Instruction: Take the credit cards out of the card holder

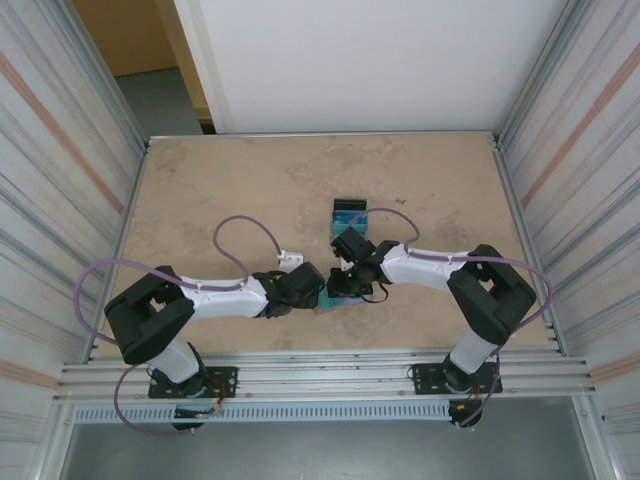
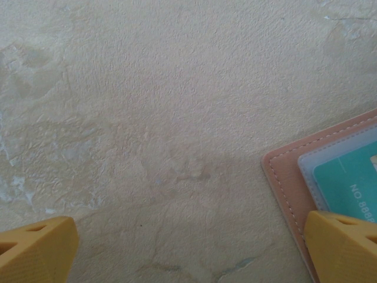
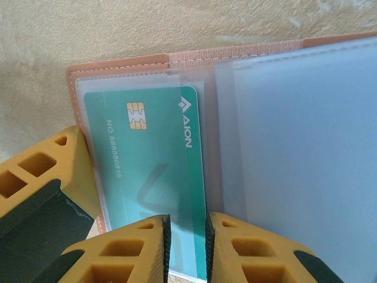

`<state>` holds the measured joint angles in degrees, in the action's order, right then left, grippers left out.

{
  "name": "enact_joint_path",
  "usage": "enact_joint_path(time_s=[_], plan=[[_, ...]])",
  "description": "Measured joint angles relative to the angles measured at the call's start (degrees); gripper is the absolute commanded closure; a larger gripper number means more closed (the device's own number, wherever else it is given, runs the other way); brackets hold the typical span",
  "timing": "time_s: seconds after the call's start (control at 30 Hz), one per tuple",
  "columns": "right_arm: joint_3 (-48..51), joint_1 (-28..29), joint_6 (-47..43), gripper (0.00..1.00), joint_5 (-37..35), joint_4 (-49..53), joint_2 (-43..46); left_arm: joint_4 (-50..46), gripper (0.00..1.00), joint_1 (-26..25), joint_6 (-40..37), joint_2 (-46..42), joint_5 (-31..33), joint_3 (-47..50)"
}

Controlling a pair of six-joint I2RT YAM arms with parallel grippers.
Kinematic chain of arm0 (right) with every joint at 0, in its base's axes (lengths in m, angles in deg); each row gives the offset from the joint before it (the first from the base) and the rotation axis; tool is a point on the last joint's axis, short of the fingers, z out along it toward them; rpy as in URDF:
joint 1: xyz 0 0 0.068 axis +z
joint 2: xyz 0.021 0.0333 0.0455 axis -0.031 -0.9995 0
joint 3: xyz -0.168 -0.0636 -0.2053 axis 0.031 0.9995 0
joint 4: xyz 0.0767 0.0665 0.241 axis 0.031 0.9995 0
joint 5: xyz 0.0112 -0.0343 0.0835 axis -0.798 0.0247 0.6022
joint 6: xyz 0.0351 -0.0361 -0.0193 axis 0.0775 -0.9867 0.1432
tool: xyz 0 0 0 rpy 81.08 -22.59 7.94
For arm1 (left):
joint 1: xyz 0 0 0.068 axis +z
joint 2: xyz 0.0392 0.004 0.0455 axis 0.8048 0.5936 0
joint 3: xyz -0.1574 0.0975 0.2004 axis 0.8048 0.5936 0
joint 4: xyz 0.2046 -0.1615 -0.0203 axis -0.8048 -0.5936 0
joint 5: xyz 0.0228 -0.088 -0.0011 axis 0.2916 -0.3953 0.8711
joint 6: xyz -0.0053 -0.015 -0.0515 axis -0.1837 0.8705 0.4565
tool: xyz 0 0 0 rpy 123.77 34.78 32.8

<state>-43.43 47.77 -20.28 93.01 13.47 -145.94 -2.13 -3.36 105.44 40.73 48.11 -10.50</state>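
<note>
Teal plastic credit card (image 3: 153, 165) sits in a clear sleeve of the open pinkish-brown leather card holder (image 3: 118, 63). Your right gripper (image 3: 187, 247) is nearly closed over the card's edge, and you cannot tell if it grips. Your left gripper (image 2: 191, 239) gapes wide, empty.

"AION", "NO 8888…" on teal card (image 3: 147, 153)
</note>
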Motion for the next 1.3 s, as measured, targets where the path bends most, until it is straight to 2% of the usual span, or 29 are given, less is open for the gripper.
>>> enact_joint_path(time_s=[0.6, 1.1, 1.3], plan=[[1.1, -0.4, 0.0, 0.76, 0.7, -1.5, 0.0, 0.0, 0.01, 0.0, 0.0, 0.0, 0.1, 0.0], [8.0, -4.5, 3.2, 0.80, 10.6, -12.4, 1.3, 0.0, 0.01, 0.0, -0.1, 0.7, 0.3, -0.4], [10.1, -5.6, 4.6, 0.75, 13.2, -15.7, 2.6, 0.0, 0.01, 0.0, -0.1, 0.9, 0.5, -0.5]])
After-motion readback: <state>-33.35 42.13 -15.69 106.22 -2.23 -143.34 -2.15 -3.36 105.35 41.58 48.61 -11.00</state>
